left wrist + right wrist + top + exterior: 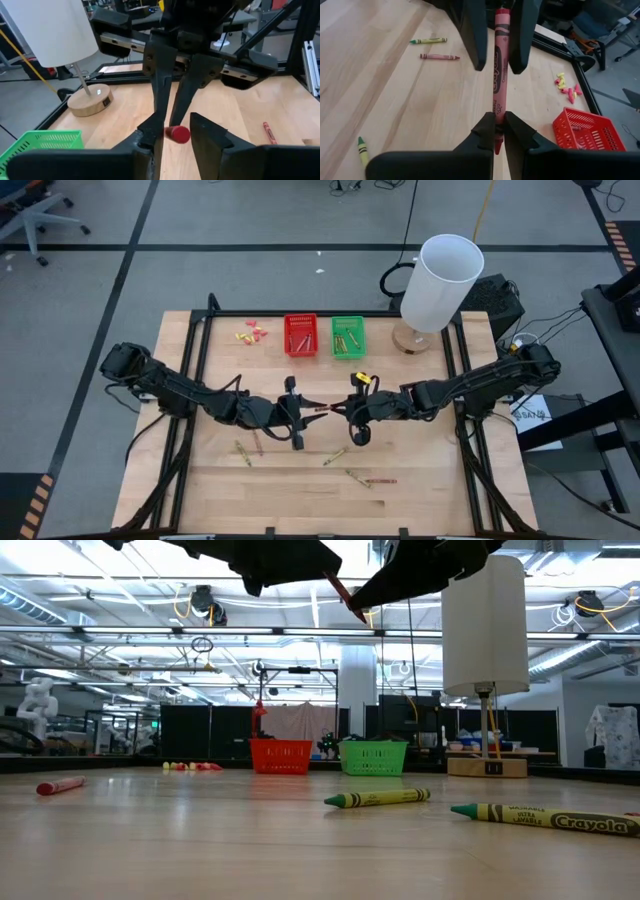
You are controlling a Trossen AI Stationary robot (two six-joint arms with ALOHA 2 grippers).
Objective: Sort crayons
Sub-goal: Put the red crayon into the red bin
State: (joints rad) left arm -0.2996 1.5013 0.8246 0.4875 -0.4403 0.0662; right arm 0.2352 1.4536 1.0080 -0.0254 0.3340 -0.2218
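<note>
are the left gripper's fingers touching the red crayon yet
Apart. The right wrist view shows the red crayon running between the left gripper fingers with a bare gap on each side; the right gripper pinches its other end.

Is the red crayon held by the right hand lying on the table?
No. The right hand grips the red crayon in the air, above the wooden table.

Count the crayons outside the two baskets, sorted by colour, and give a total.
Red crayons lying on the table: 2
Green crayons lying on the table: 3
Red crayon held in the air: 1
Total: 6
</note>
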